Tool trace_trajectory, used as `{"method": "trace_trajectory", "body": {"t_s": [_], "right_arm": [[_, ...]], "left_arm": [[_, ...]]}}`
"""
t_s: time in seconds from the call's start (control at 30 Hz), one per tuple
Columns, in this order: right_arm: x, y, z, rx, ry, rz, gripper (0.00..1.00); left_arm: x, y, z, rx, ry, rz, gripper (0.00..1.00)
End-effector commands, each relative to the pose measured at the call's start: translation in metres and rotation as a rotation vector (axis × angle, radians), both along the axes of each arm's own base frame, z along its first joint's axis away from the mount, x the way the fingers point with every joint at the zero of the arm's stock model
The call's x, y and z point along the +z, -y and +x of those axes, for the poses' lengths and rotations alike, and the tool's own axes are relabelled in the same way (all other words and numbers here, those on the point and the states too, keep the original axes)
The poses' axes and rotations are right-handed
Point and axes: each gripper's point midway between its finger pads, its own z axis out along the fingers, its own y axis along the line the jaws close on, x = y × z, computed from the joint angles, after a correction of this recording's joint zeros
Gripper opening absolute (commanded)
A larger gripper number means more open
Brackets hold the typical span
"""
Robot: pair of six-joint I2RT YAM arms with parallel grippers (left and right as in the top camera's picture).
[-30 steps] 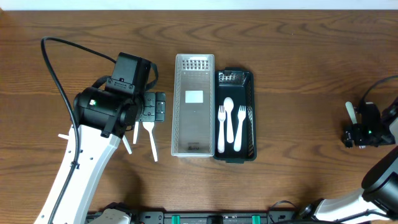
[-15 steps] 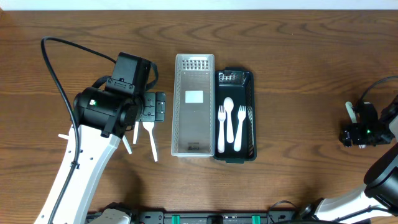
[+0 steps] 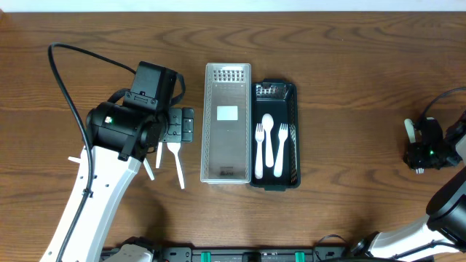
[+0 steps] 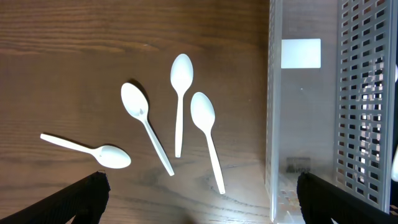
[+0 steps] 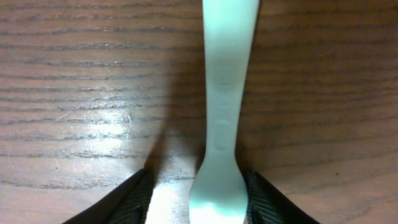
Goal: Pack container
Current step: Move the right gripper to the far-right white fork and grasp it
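Note:
A black container [image 3: 294,109] in the middle of the table holds white forks and a spoon [image 3: 268,138]. A clear slotted tray [image 3: 227,87] lies against its left side. Several white plastic spoons [image 4: 180,93] lie on the wood left of the tray. My left gripper [image 4: 202,190] hovers above them, wide open and empty. At the far right, my right gripper [image 5: 199,186] sits low over a white plastic utensil [image 5: 227,81]. Its jaws straddle the utensil's broad end. The right finger [image 5: 267,199] is against it, and a gap shows beside the left finger [image 5: 124,199].
The clear tray's wall [image 4: 272,124] stands just right of the spoons in the left wrist view. A black cable [image 3: 65,80] loops behind the left arm. The right arm's forearm [image 3: 444,211] occupies the table's right edge.
My right gripper's jaws have narrowed around the white utensil, and the gripper has shifted slightly. The left arm and the spoons have not moved.

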Motion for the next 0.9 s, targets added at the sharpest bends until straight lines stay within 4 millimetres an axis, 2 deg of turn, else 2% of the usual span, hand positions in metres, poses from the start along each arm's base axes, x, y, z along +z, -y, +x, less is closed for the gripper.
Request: {"method": "trace_trajectory", "body": {"t_s": [0.0, 0.23, 0.6, 0.67, 0.73, 0.87], "right_arm": [[-0.022, -0.004, -0.015, -0.012, -0.067, 0.032, 0.45], [-0.022, -0.004, -0.015, -0.012, -0.066, 0.032, 0.28], [-0.022, -0.004, -0.014, -0.017, -0.063, 0.029, 0.26], [-0.021, -0.001, -0.011, -0.058, -0.049, 0.023, 0.24], [-0.019, 0.005, -0.004, -0.146, -0.02, 0.013, 0.11], [-0.007, 0.016, 0.014, -0.327, 0.047, 0.002, 0.09]], "left_arm": [[0.0, -0.003, 0.001, 0.022, 0.002, 0.001, 0.98], [0.0, -0.003, 0.001, 0.023, 0.002, 0.0, 0.98], [0.0, -0.003, 0.001, 0.023, 0.002, 0.001, 0.98], [0.0, -0.003, 0.001, 0.023, 0.002, 0.0, 0.98], [0.0, -0.003, 0.001, 0.023, 0.002, 0.001, 0.98], [0.0, -0.003, 0.0, 0.023, 0.002, 0.001, 0.98]]}}
